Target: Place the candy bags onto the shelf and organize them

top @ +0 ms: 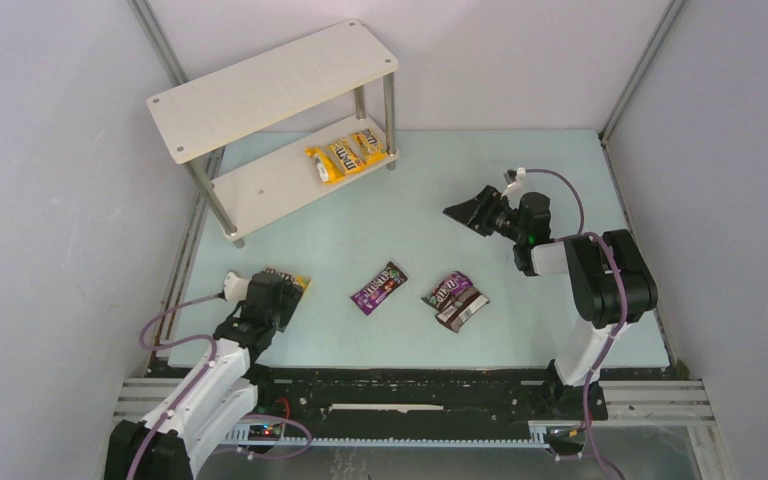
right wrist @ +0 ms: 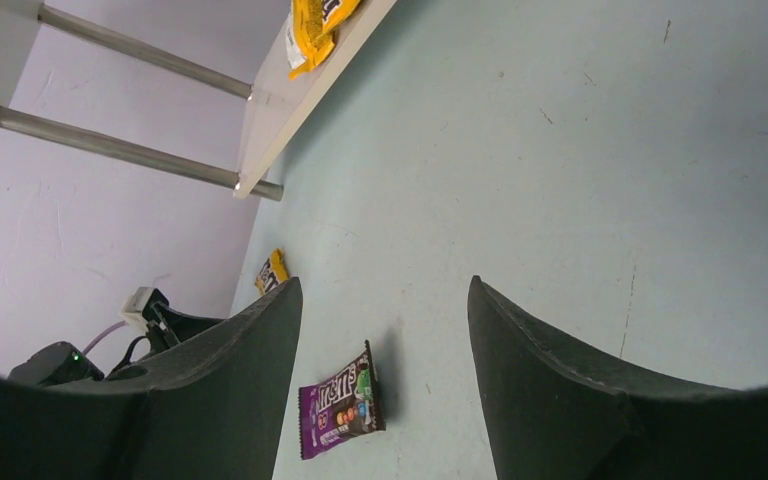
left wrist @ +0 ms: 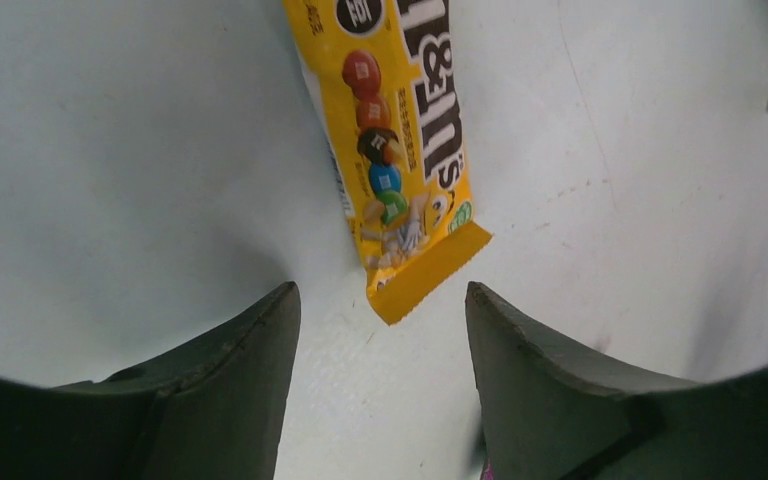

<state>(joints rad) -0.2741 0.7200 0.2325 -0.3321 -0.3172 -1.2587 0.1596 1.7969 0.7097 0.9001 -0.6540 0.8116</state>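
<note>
Since my left pincer (left wrist: pixel 380 295) hangs wide and the yellow M&M's packet (left wrist: pixel 400 150) at upper centre only reaches its tips, closing now may catch just the seal and slip.

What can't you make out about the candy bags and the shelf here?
- Top view: the yellow bag by the left gripper is mostly hidden under it.
- Top view: the brown bag and a purple bag overlap, hiding part of one.
- Left wrist view: that yellow bag's far end is cut by the upper edge.
- Right wrist view: the top edge cuts the shelf and its yellow bags.
</note>
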